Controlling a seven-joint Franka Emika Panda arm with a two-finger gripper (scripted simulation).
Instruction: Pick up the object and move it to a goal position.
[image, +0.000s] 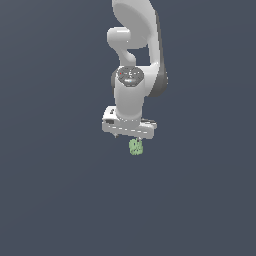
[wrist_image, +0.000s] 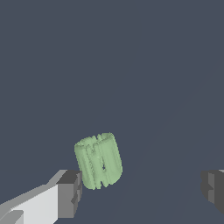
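Observation:
The object (image: 135, 147) is a small pale-green, ribbed, lumpy blob with darker green marks, just below the white hand in the exterior view. In the wrist view the object (wrist_image: 98, 161) lies between the jaws, close beside one dark fingertip (wrist_image: 69, 192) and far from the other fingertip (wrist_image: 213, 187). My gripper (image: 131, 137) points down over the object; in the wrist view the gripper (wrist_image: 141, 190) is wide open and holds nothing. I cannot tell whether the near fingertip touches the object.
A plain dark grey-blue surface (image: 60, 200) fills both views. The white arm (image: 132, 45) rises above the hand in the exterior view. No goal marker shows.

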